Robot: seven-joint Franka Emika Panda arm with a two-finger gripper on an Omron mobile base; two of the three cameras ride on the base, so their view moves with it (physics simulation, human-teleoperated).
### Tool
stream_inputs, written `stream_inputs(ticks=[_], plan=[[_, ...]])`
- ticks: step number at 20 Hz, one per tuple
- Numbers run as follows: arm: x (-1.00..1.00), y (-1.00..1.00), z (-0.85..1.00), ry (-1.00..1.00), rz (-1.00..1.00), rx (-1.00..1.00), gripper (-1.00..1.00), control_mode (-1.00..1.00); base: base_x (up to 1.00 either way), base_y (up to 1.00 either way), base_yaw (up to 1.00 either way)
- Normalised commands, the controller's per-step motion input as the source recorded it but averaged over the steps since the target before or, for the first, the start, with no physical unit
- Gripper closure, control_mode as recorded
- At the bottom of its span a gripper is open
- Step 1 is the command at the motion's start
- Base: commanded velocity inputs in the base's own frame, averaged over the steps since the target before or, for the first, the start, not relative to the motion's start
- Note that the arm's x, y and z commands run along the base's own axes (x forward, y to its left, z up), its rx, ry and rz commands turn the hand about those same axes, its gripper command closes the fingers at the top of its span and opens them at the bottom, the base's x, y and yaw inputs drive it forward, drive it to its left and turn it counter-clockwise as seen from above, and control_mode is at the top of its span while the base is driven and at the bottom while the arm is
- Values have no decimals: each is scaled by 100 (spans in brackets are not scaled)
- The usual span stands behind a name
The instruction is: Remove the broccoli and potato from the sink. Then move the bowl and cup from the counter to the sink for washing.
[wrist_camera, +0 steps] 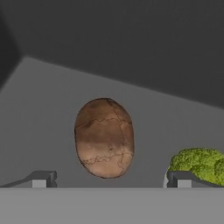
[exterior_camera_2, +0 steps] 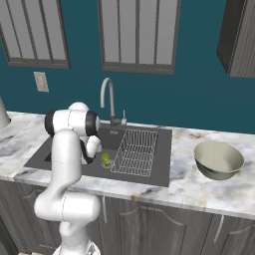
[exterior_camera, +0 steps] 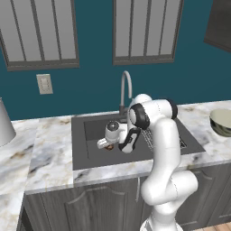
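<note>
My gripper (wrist_camera: 110,181) stands open just above the floor of the dark grey sink (wrist_camera: 43,109). Its two fingertips (wrist_camera: 41,179) point towards the reddish-brown potato (wrist_camera: 104,138), which lies loose ahead of them. The yellow-green broccoli (wrist_camera: 199,164) rests right beside the other fingertip. In the left base view the gripper (exterior_camera: 104,144) hangs low in the sink (exterior_camera: 85,153) over the potato (exterior_camera: 108,148). From the right, the broccoli (exterior_camera_2: 106,159) lies in the sink (exterior_camera_2: 45,154) next to my arm. The bowl (exterior_camera_2: 218,159) sits on the marble counter (exterior_camera_2: 199,187) right of the sink. The cup is out of view.
A wire rack (exterior_camera_2: 135,152) fills the sink's right half. The curved chrome faucet (exterior_camera: 126,90) rises behind the basin, close to my arm's elbow. A pale grey object (exterior_camera: 3,124) stands on the counter at far left. Windows and a teal wall lie behind.
</note>
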Motion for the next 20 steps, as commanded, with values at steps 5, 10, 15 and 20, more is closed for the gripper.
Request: stream_inputs(ticks=[5, 10, 15, 20], plan=[[13, 4, -11, 0, 0, 0, -100, -100, 0, 0, 0], [13, 4, -13, 0, 0, 0, -100, -100, 0, 0, 0], [15, 3, -13, 0, 0, 0, -100, -100, 0, 0, 0], [15, 2, -14, 0, 0, 0, -100, -100, 0, 0, 0]])
